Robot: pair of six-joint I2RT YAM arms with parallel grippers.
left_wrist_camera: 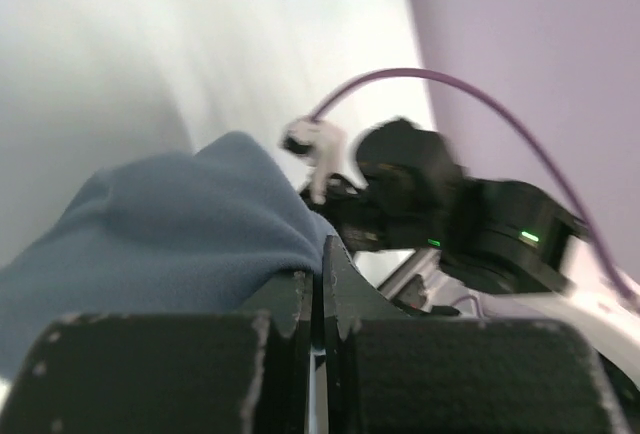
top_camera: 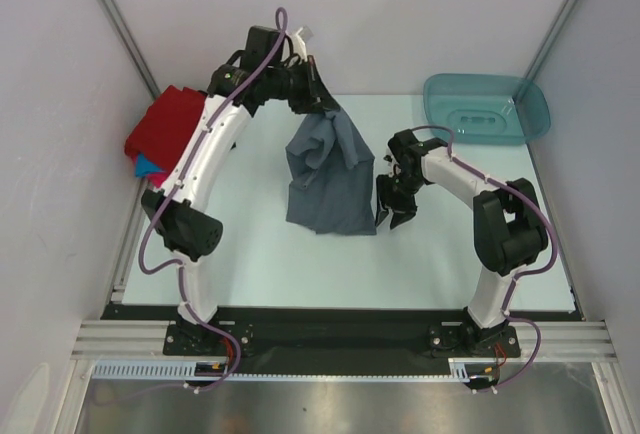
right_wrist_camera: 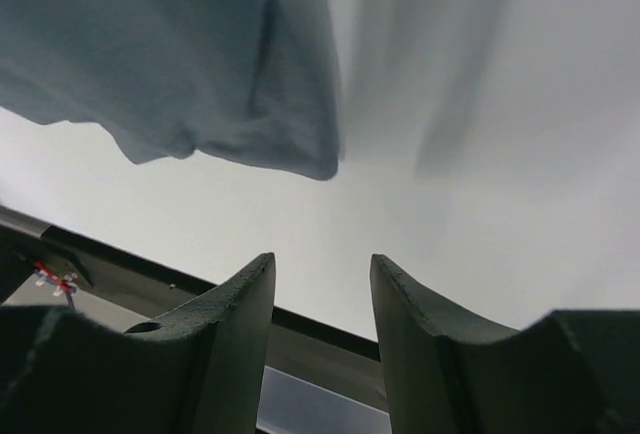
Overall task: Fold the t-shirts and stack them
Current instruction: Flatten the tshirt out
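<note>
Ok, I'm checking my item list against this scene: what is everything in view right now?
grey-blue t-shirt: one, slate grey-blue, mid-table, top end lifted, the rest draped down onto the table
red t-shirt: one, red, bunched at the table's far left edge
bright blue cloth: one, bright blue, peeking out under the red t-shirt; too hidden to tell what it is
tub: one, teal, far right corner
table: one, pale
left arm: one, white and black, arched toward the far side
left gripper: one, black, shut on the grey-blue t-shirt
right arm: one, white and black, right side
right gripper: one, black, open, empty, beside the shirt's right edge
</note>
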